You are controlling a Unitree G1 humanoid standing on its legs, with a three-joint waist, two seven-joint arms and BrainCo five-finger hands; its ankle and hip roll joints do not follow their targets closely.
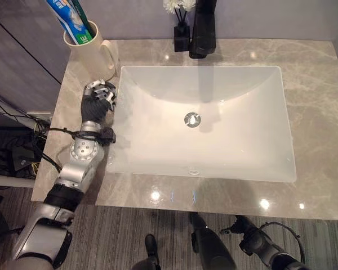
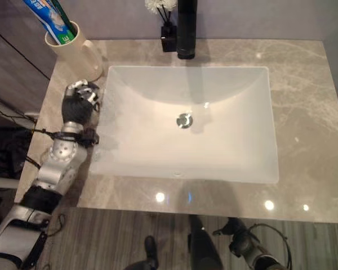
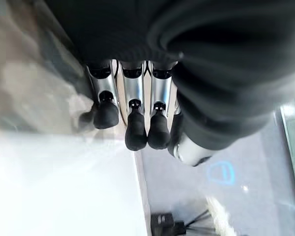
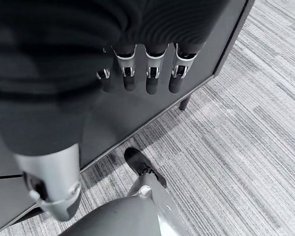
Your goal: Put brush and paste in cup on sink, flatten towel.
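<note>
The cream ceramic cup (image 1: 92, 49) stands at the far left of the grey marble counter (image 1: 315, 112), holding the blue-and-white paste tube (image 1: 67, 19). Just near of it hovers the left hand (image 1: 98, 98), loosely curled, empty. The right hand (image 4: 137, 73) hangs low, fingers relaxed.

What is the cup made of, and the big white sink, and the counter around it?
The cup looks like glazed ceramic: cream, smooth, thick-walled, though it may be plastic. The sink seems glossy white ceramic or porcelain, with soft light reflections on its wall. The counter looks like polished grey-beige marble or a stone lookalike: pale veins run through it and it mirrors the lamps as bright spots.
</note>
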